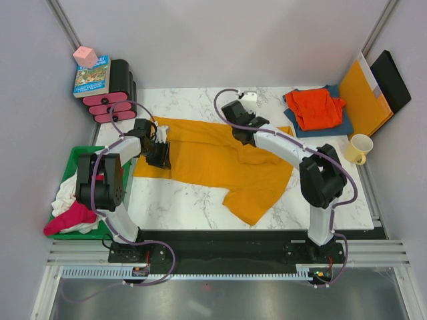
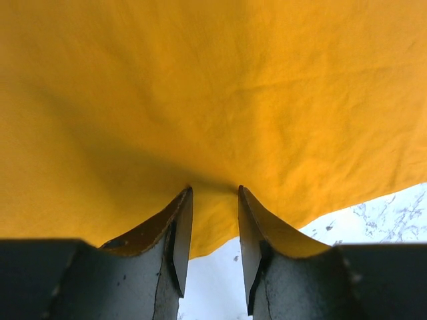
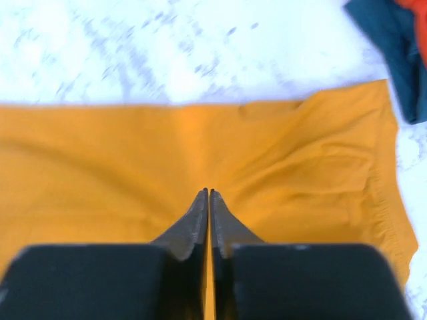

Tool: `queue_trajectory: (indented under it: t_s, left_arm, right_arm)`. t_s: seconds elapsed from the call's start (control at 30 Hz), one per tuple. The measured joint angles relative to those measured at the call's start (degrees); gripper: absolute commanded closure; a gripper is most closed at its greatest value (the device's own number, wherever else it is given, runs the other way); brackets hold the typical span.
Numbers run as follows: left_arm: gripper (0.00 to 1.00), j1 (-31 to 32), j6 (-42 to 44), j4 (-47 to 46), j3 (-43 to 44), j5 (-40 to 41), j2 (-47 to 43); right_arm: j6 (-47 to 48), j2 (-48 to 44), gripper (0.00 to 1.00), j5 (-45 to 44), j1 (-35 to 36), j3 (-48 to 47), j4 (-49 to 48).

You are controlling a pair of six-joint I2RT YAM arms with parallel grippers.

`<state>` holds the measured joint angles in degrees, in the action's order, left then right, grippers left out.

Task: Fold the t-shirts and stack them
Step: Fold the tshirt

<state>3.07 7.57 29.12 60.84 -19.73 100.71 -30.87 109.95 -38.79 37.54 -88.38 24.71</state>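
The yellow t-shirt (image 1: 207, 160) lies spread across the middle of the marble table (image 1: 180, 207), one sleeve trailing toward the near edge. A red-orange t-shirt (image 1: 315, 107) sits folded on a dark blue t-shirt (image 1: 303, 128) at the far right corner, and a white t-shirt (image 1: 67, 193) and a magenta t-shirt (image 1: 67, 220) are heaped in the green bin (image 1: 73, 160) at the left. The left gripper (image 2: 213, 190) is at the yellow shirt's left edge, jaws partly apart with the hem between them. The right gripper (image 3: 208, 191) is pressed nearly shut near the far edge, empty above the cloth.
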Motion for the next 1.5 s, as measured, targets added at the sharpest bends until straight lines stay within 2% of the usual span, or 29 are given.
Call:
queue_trajectory:
  t_s: [0.13, 0.27, 0.53, 0.83, 1.2, 1.27, 1.3, 1.33, 1.37, 1.5]
  left_arm:
    - [0.60, 0.00, -0.87, 0.85, 4.98, 0.13, 1.62]
    - [0.60, 0.00, -2.19, 0.94, 16.79, 0.20, 6.78]
    - [0.60, 0.00, -4.37, 2.51, 41.57, 1.36, 21.86]
    - [0.60, 0.00, -4.83, 8.90, 53.68, 2.78, 34.45]
    - [0.59, 0.00, -5.16, 15.10, 64.32, 4.70, 41.31]
    - [0.58, 0.07, -5.18, 15.45, 65.90, 4.72, 42.14]
    - [0.57, 0.07, -5.20, 15.50, 65.96, 4.70, 42.18]
    - [0.56, 0.02, -5.25, 15.67, 65.96, 4.66, 42.16]
    - [0.51, -0.07, -5.27, 15.63, 65.85, 4.61, 41.90]
    - [0.47, -1.09, -6.78, 12.57, 56.83, 4.33, 35.39]
  right_arm:
    - [1.07, 5.18, 1.00, 0.66, -6.40, -4.70, 0.76]
    - [2.75, 12.31, 1.00, 1.14, -10.84, -6.62, 2.23]
    - [3.96, 19.45, 1.00, 2.38, -11.52, -10.34, 5.53]
    - [4.17, 23.28, 1.00, 3.21, -12.63, -16.46, 7.08]
    - [4.00, 35.76, 1.00, 7.21, -18.08, -39.19, 13.29]
    - [3.89, 36.41, 0.94, 8.41, -18.78, -40.57, 13.42]
    - [3.87, 36.41, 0.87, 8.90, -18.91, -40.57, 13.40]
    - [3.89, 36.09, 0.70, 9.22, -18.97, -39.71, 12.41]
    - [3.87, 34.67, 0.64, 9.44, -18.97, -37.18, 10.43]
    - [3.74, 25.46, 0.58, 10.75, -18.78, -23.50, 5.97]
